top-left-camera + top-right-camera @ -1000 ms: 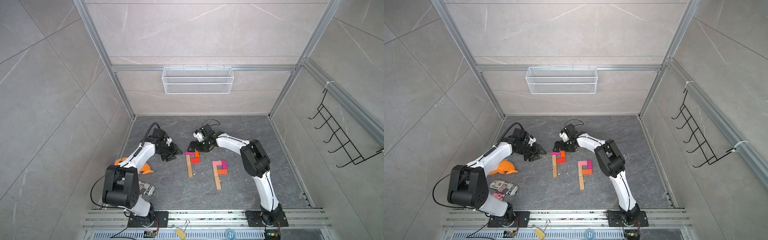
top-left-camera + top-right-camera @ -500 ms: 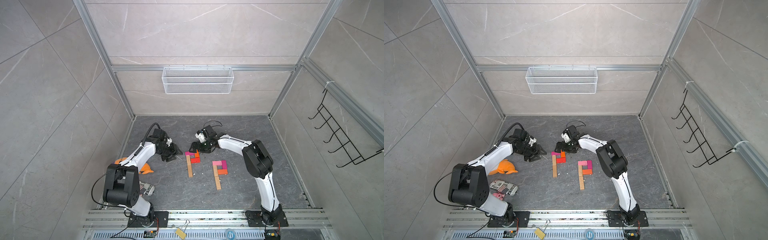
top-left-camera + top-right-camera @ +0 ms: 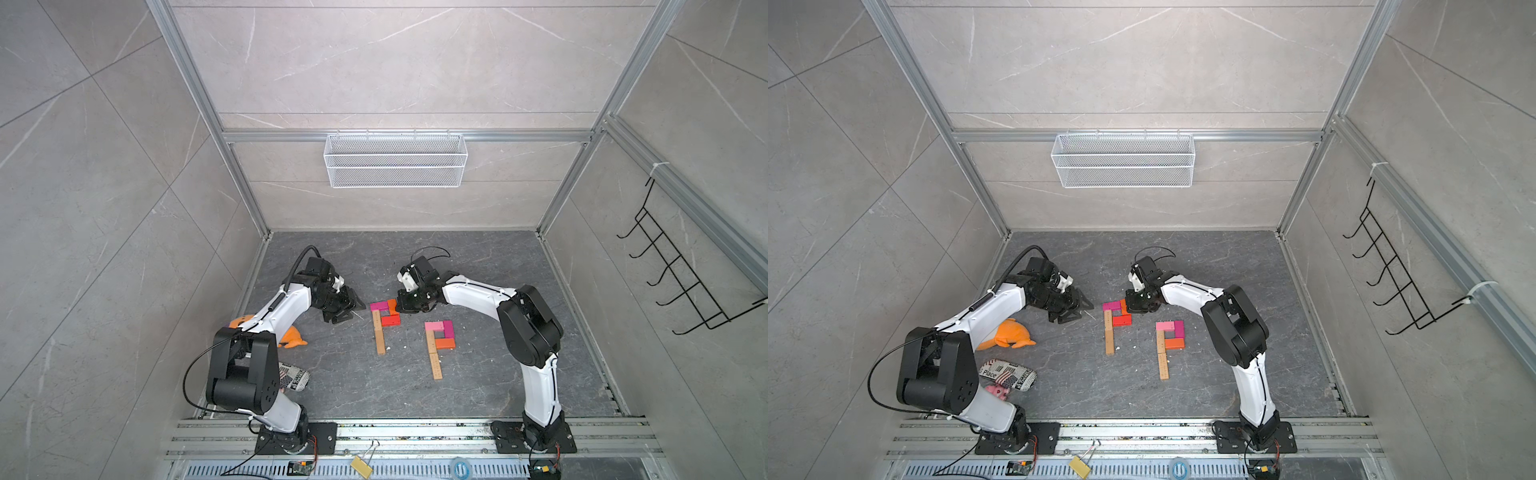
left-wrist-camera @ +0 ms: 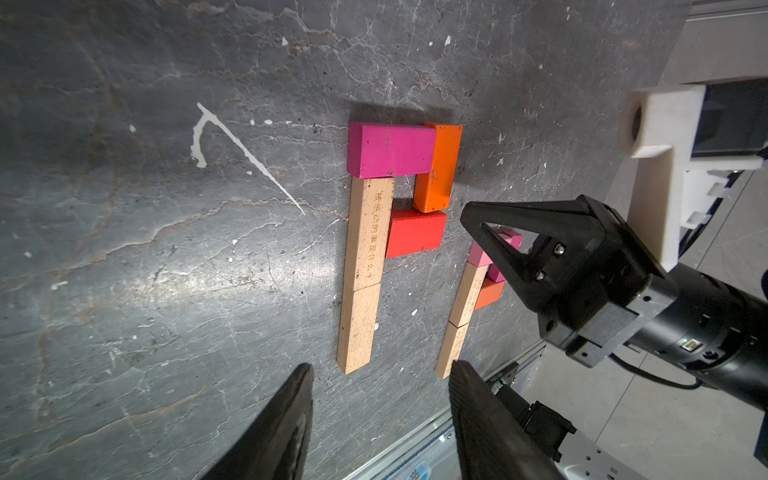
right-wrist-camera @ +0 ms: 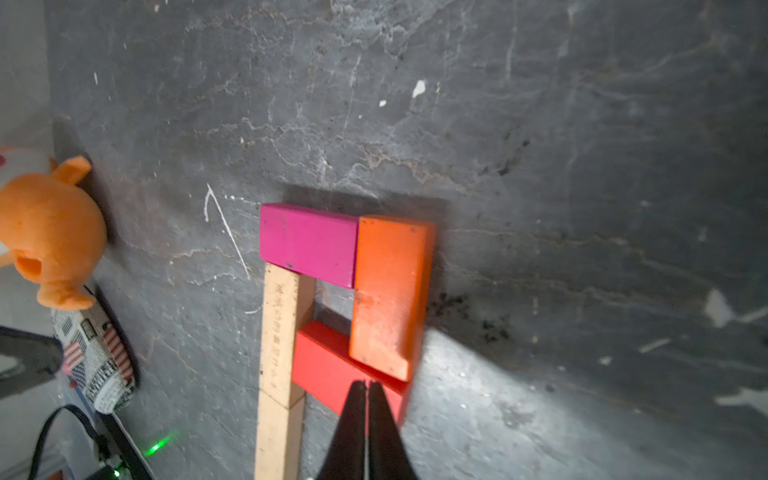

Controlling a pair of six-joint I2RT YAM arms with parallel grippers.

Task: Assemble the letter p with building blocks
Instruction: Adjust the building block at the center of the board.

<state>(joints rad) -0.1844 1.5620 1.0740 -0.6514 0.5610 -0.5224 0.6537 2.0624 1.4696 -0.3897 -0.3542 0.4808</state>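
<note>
Your right gripper (image 5: 367,386), jaws pressed together on nothing, sits beside the orange block (image 5: 388,291) at 3 o'clock of one letter p (image 3: 379,332); your left gripper (image 3: 348,309) hangs at its 9 o'clock, jaws apart, empty; a second letter p (image 3: 434,353) lies at 4 o'clock.

My black plastic fingers (image 5: 351,436) looked matt. The tan bare-wood stem bar (image 5: 280,324) showed fine grain; the magenta painted block (image 5: 309,245), orange painted block (image 5: 390,291) and red painted block (image 5: 328,365) looked smooth, lightly scuffed.

Robot lab cell: aluminium frame (image 3: 519,136), tiled walls (image 3: 83,187).
</note>
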